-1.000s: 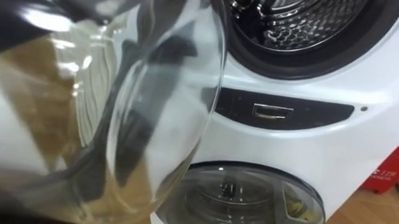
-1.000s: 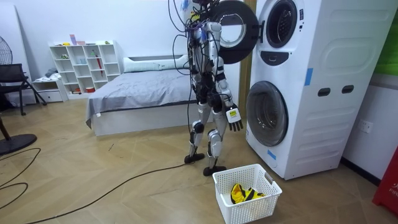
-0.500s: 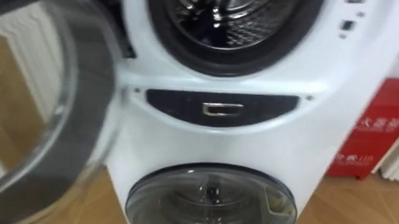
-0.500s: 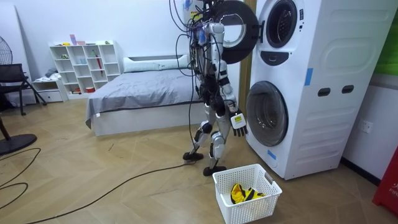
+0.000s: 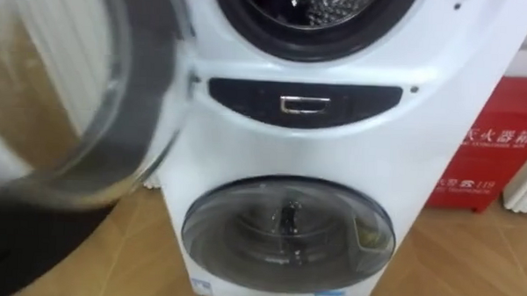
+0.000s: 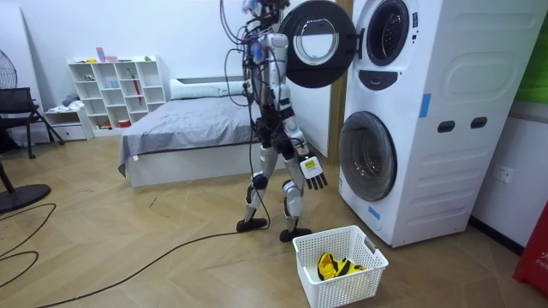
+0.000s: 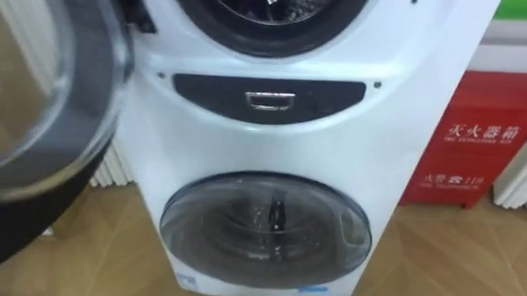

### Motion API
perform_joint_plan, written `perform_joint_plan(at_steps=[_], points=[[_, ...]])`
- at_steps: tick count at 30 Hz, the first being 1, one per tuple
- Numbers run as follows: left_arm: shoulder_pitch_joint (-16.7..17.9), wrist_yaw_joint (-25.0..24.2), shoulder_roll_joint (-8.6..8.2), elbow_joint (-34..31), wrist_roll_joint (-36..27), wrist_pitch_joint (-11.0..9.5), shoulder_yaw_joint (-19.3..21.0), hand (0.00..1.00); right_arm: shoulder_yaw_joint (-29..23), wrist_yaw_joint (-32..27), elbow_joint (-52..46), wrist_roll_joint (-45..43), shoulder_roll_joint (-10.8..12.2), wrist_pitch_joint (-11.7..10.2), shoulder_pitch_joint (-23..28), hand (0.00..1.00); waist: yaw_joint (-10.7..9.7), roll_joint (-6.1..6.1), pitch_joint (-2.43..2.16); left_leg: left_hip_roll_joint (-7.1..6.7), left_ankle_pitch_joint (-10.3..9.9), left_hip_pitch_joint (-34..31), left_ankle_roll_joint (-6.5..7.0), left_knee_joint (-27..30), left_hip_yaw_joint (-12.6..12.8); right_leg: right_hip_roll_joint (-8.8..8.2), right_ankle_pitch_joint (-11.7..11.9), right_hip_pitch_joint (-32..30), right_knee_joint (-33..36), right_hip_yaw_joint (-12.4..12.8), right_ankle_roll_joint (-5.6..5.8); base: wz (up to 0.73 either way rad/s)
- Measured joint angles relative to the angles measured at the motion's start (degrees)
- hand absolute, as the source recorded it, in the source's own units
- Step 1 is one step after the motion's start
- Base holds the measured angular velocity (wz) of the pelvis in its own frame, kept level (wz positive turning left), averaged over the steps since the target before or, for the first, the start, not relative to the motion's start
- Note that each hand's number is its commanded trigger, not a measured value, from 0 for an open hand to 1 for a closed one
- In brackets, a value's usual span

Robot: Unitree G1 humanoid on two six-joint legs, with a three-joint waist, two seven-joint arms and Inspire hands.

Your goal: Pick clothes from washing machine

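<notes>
The robot has stepped back from the washing machine (image 6: pixel 428 171), whose upper door (image 6: pixel 312 43) has swung wider. Its right hand (image 6: pixel 314 174) hangs low, fingers relaxed and empty. Yellow clothes (image 6: pixel 336 265) lie in the basket (image 6: pixel 342 293).

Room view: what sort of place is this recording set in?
Probably a bedroom with a laundry corner: a grey-covered bed, a white cubby shelf, and a tall white stacked washing machine.
</notes>
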Motion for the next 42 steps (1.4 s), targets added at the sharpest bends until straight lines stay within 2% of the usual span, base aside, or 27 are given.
perform_joint_plan(at_steps=[1, 2, 3, 4, 5, 6, 8, 11, 15, 21, 25, 28, 29, 31, 32, 33, 34, 36, 37, 39, 40, 42], points=[[0.21, 0.36, 0.13, 0.72, 0.03, 0.00, 0.02, 0.00, -0.02, 0.08, 0.05, 0.24, -0.02, 0.05, 0.10, 0.00, 0.30, 0.14, -0.03, 0.17, -0.10, -0.05, 0.17, -0.08, 0.10, -0.56, -0.50, 0.18, 1.12, -0.35, 0.55, 0.10], [0.65, 1.22, 0.46, 2.06, 0.04, 0.11, -0.01, 0.00, -0.08, 0.13, 0.07, 0.81, -0.08, 0.08, 0.78, 0.00, 0.37, 0.32, -0.25, 0.49, 0.02, 0.11, 0.31, -0.07, 0.37, -1.83, -4.39, 1.36, 6.36, -2.15, 0.99, 0.26], [0.87, 2.27, 0.66, 2.17, -0.09, 0.17, -0.04, 0.00, 0.32, 0.10, 0.48, 1.36, -0.28, 0.10, 1.07, 0.00, 0.38, 0.19, -0.16, 0.94, 0.16, 0.34, 0.15, -0.11, 1.41, -3.49, -9.17, 3.74, 10.33, -2.69, 1.35, 0.31], [0.92, 2.74, 0.67, 2.15, -0.18, 0.17, -0.03, 0.00, 0.61, 0.06, 0.78, 1.40, -0.33, 0.10, 1.05, 0.00, 0.64, -0.29, -0.02, 1.09, 0.32, 0.46, -0.19, -0.14, 2.54, -4.47, -11.37, 5.07, 11.66, -2.49, 2.02, 0.19], [1.08, 3.12, 0.61, 1.85, -0.26, 0.17, 0.20, 0.00, 1.12, -0.09, 1.49, 1.36, -0.35, 0.07, 0.84, 0.00, 1.46, -0.90, 0.00, 0.60, 0.48, 0.62, -0.65, -0.12, 4.20, -5.35, -14.27, 7.19, 11.38, -1.54, 3.26, -0.16], [1.52, 3.11, 0.30, 1.69, -0.25, 0.18, 1.24, 0.00, 2.14, -0.13, 2.01, 1.04, -0.32, 0.04, 0.33, 0.00, 2.54, -1.56, 0.10, 0.19, 0.78, 0.69, -1.25, 0.08, 4.49, -4.89, -14.26, 7.75, 8.91, 0.09, 2.20, -0.23], [2.02, 3.11, -0.03, 1.57, -0.28, 0.17, 2.39, 0.00, 2.78, -0.07, 1.60, -0.68, -0.25, 0.01, 0.31, 0.00, 3.01, -0.60, 0.08, 0.60, 1.28, 0.66, -1.79, 0.02, 4.47, -3.65, -12.92, 8.82, 5.78, 0.83, 1.64, -0.19], [2.04, 4.01, 0.25, 1.22, -0.31, 0.08, 2.76, 0.00, 3.29, 0.80, -0.68, -4.07, -0.22, -0.38, -0.18, 0.00, 2.97, -0.95, 0.11, 1.04, 1.70, 0.42, -1.98, -0.26, 4.55, -2.63, -11.94, 8.69, 4.41, 0.96, 1.17, -0.09], [1.62, 4.18, 0.23, 0.60, -1.14, -0.88, 2.57, 0.00, 4.99, 1.26, -0.44, -4.71, -0.21, -0.97, -1.99, 0.00, 3.28, -1.85, -0.10, 1.43, 1.72, 0.33, -2.02, 0.02, 4.46, -1.95, -11.50, 8.79, 3.57, 1.37, 0.95, -0.10], [1.35, 4.23, 0.05, 0.54, -1.78, -1.48, 2.57, 0.00, 4.93, 1.09, -0.33, -4.40, -0.22, -1.09, -1.69, 0.00, 4.35, -2.98, 0.14, 1.56, 1.73, 0.69, -2.02, 0.01, 3.55, -1.77, -10.86, 10.38, 1.33, 0.90, 1.16, -0.04], [1.06, 4.91, 0.07, 0.37, -6.08, -1.46, 3.07, 0.00, 4.82, 0.61, -0.34, -4.48, -0.17, -1.10, -1.48, 0.00, 4.00, -2.81, 0.21, 1.54, 1.73, 1.68, -2.02, -0.58, 2.38, -1.83, -10.54, 12.38, -0.38, -0.06, 1.55, 0.14], [-0.51, 5.61, 0.77, -1.21, -9.46, -1.36, 5.20, 0.00, 3.40, 0.52, -0.79, -5.16, -0.25, -1.14, -1.70, 0.00, 4.03, -2.64, 0.29, 1.50, 1.73, 1.63, -2.02, -0.71, 2.25, -2.02, -10.55, 12.46, -0.32, -0.74, 1.56, 0.13], [-0.91, 5.73, 1.21, -3.00, -11.05, -1.31, 7.09, 0.00, 2.41, 0.31, -1.81, -5.18, -0.38, -1.18, -1.57, 0.00, 4.26, -2.38, 0.44, 1.52, 1.73, 1.67, -2.02, -0.82, 2.50, -1.97, -10.54, 12.44, -0.40, -0.65, 1.57, -0.03], [-1.96, 6.52, 2.79, -5.77, -14.92, -1.27, 9.31, 0.00, 0.81, -0.13, -2.51, -5.61, -0.57, -1.98, -1.52, 0.00, 4.18, -1.84, 0.55, 1.57, 1.74, 1.81, -2.02, -1.22, 2.44, -1.90, -10.51, 12.62, -0.77, -0.19, 1.60, -0.02], [-3.75, 6.90, 4.48, -6.01, -16.18, -1.24, 10.87, 0.00, -0.87, -0.40, -2.66, -5.62, -0.65, -2.20, -1.41, 0.00, 4.19, -1.18, 0.84, 1.71, 1.74, 2.43, -2.02, -1.56, 2.43, -1.90, -10.36, 13.46, -1.27, -0.24, 1.65, 0.05], [-5.59, 7.72, 6.53, -6.38, -17.75, -1.18, 12.13, 0.00, -2.39, -0.92, -3.75, -5.73, -0.72, -2.22, -0.46, 0.00, 4.15, -0.50, 0.60, 1.75, 1.74, 2.50, -2.02, -1.55, 2.44, -1.85, -10.36, 13.58, -1.28, -0.28, 1.65, 0.06], [-6.32, 8.19, 7.59, -7.08, -18.90, -1.18, 12.77, 0.00, -2.93, -1.18, -4.81, -5.88, -0.79, -2.25, 0.25, 0.00, 4.17, -0.23, 0.53, 1.73, 1.74, 2.49, -2.02, -1.56, 2.43, -1.86, -10.36, 13.56, -1.27, -0.30, 1.65, 0.00], [-9.14, 10.86, 11.32, -11.81, -23.33, -1.30, 15.71, 0.00, -4.98, -1.94, -6.59, -6.55, -1.07, -2.66, 1.98, 0.00, 4.25, 1.10, 0.56, 1.64, 1.76, 2.41, -2.02, -1.58, 2.44, -1.80, -10.35, 13.30, -1.16, -0.25, 1.67, -0.02], [-9.99, 11.31, 12.26, -12.71, -24.70, -1.44, 16.32, 0.00, -5.74, -2.03, -6.72, -6.80, -1.07, -2.66, 2.36, 0.00, 4.22, 1.20, 0.47, 1.58, 1.75, 2.46, -2.02, -1.59, 2.43, -1.80, -10.34, 13.30, -1.15, -0.17, 1.69, -0.05], [-12.32, 13.04, 16.20, -15.09, -30.03, -1.96, 17.74, 0.00, -6.45, -2.91, -6.94, -7.69, -1.77, -2.68, 3.50, 0.00, 4.46, 2.70, -0.13, 1.37, 1.76, 2.45, -2.01, -1.56, 2.78, -1.83, -10.26, 12.85, -0.95, 0.56, 1.84, -0.17], [-12.84, 13.48, 17.10, -15.83, -30.62, -1.96, 18.15, 0.00, -6.46, -3.22, -7.06, -7.88, -1.92, -2.68, 3.73, 0.00, 4.43, 2.99, -0.30, 1.32, 1.76, 2.35, -2.01, -1.56, 2.74, -1.82, -10.25, 12.46, -0.74, 0.64, 1.85, -0.27], [-14.62, 14.66, 19.39, -21.29, -31.68, -2.00, 20.94, 0.00, -6.59, -3.33, -10.17, -10.30, -1.96, -2.63, 5.98, 0.00, 4.69, 3.67, -0.64, 1.20, 1.76, 2.11, -2.01, -1.58, 2.86, -1.92, -10.24, 11.82, -0.08, 0.82, 1.86, -0.12]])
